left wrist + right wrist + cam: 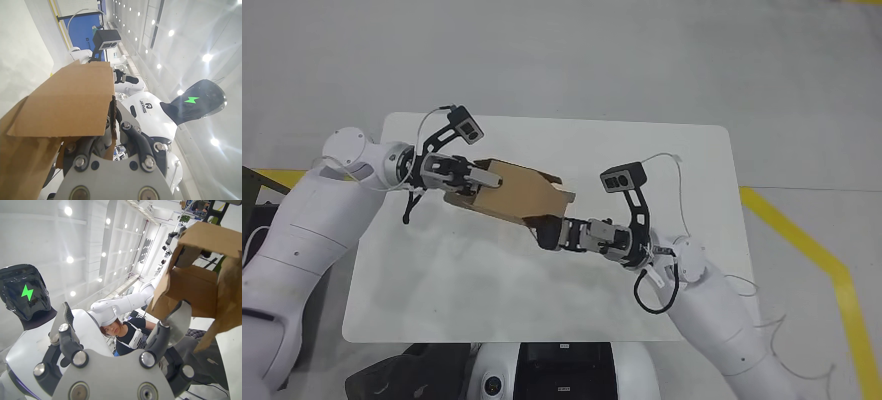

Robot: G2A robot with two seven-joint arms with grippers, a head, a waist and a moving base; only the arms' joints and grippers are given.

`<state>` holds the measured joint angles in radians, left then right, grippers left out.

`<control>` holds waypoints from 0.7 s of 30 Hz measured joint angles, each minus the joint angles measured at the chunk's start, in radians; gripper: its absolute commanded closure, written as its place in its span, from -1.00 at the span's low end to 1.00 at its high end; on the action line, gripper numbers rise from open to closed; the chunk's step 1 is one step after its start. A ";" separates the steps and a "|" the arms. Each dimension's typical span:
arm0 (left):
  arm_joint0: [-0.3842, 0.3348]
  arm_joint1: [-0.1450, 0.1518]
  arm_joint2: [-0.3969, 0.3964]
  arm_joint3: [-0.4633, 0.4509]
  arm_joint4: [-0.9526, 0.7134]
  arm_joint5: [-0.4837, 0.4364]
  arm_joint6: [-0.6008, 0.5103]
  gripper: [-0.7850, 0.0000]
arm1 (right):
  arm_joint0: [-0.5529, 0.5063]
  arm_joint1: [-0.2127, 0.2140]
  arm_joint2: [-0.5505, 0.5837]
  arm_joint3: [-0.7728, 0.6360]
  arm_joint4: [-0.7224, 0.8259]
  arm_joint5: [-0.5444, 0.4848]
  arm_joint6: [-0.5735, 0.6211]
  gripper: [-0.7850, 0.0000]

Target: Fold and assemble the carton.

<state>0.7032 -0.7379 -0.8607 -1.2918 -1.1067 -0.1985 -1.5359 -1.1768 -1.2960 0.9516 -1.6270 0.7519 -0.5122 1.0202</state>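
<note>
Above the counter (492, 290), left end effector (487, 178) clamps the carton (522, 196); right end effector (543, 233) spread wide beside it

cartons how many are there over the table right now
1. The carton, partly folded, is over the middle of the table, one end in the left gripper, the other end at the open right gripper. A second one could hardly hide here.

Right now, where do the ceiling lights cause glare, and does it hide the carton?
Left wrist view: ceiling lamps flare into starbursts, clear of the carton. Right wrist view: bright lamps likewise off the carton. Top view: no glare, table evenly lit.
</note>
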 measured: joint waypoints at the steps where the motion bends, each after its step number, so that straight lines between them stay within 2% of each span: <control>1: 0.001 -0.002 -0.002 0.002 0.001 0.000 0.000 1.00 | 0.002 -0.001 -0.005 0.001 -0.001 0.000 0.001 -1.00; 21: 0.031 -0.028 -0.055 -0.006 0.021 0.013 0.000 1.00 | 0.058 -0.041 -0.102 0.039 -0.042 -0.018 -0.055 -1.00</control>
<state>0.7340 -0.7658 -0.9153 -1.2979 -1.0854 -0.1852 -1.5359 -1.1190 -1.3367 0.8497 -1.5882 0.7099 -0.5297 0.9648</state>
